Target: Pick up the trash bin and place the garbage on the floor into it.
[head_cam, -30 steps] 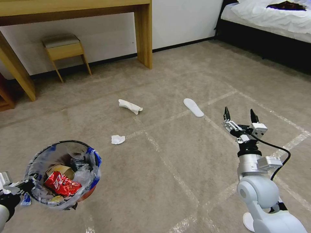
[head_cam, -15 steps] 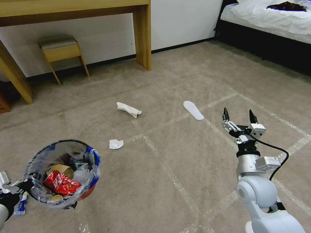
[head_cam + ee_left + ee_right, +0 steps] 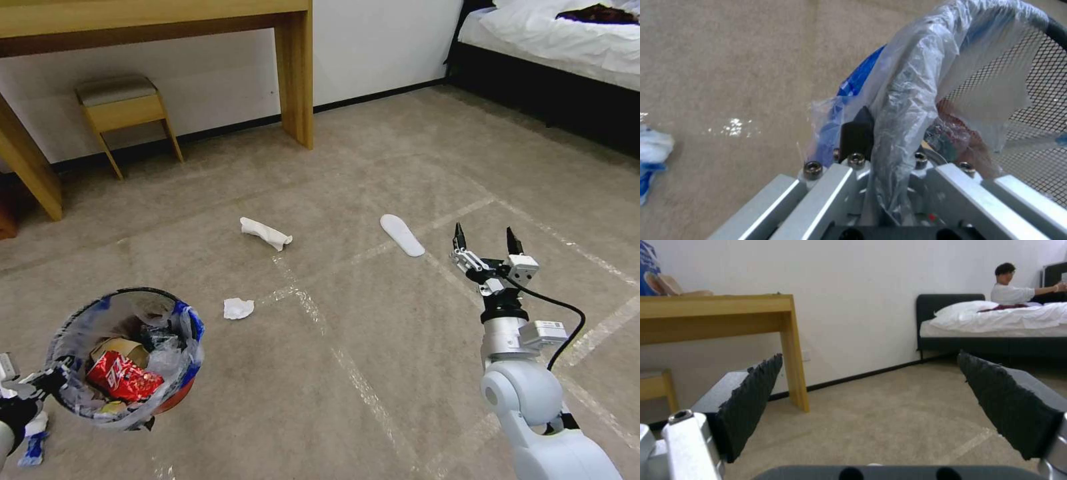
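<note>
The left gripper (image 3: 50,381) pinches the rim of the trash bin (image 3: 127,360), held low at the robot's left. The right gripper (image 3: 485,239) is wide open, holding nothing, near a white slipper (image 3: 402,235) on the floor (image 3: 373,333).

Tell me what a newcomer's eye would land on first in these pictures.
First the trash bin, already full of litter and held off the floor at lower left by the left gripper, clamped on its rim. Then the right gripper, open and empty at right, near a white slipper. Two crumpled tissues lie between them.
</note>
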You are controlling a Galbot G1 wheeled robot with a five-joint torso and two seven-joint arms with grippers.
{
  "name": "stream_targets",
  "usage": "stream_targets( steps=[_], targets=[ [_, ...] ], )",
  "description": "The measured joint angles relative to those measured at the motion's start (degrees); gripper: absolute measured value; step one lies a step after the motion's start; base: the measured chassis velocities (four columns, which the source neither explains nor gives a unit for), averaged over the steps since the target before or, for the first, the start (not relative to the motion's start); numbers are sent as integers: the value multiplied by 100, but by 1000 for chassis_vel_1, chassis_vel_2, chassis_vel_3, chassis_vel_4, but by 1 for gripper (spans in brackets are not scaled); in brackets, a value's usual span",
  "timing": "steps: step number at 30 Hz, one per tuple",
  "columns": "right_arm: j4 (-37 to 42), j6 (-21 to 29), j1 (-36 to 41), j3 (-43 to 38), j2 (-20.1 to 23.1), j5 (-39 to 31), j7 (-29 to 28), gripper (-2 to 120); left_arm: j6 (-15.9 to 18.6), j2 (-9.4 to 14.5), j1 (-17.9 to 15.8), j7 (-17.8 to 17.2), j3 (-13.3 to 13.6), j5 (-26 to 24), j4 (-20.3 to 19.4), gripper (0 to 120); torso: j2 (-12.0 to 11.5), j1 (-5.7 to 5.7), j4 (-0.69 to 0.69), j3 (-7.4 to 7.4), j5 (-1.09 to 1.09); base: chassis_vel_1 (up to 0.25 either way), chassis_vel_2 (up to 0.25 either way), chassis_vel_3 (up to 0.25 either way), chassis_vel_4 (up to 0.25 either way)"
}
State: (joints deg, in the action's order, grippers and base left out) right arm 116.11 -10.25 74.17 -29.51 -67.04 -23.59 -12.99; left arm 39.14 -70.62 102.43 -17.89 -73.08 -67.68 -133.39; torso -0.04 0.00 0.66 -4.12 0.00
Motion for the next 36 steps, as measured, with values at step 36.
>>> stream_targets(
  steps=[36],
  targets=[
    [-40, -23, -30, 99, 10, 35, 5, 100, -56, 15, 64, -31, -92, -91, 27, 1, 0, 0, 0, 0, 0, -64, 64, 64, -61]
  ],
)
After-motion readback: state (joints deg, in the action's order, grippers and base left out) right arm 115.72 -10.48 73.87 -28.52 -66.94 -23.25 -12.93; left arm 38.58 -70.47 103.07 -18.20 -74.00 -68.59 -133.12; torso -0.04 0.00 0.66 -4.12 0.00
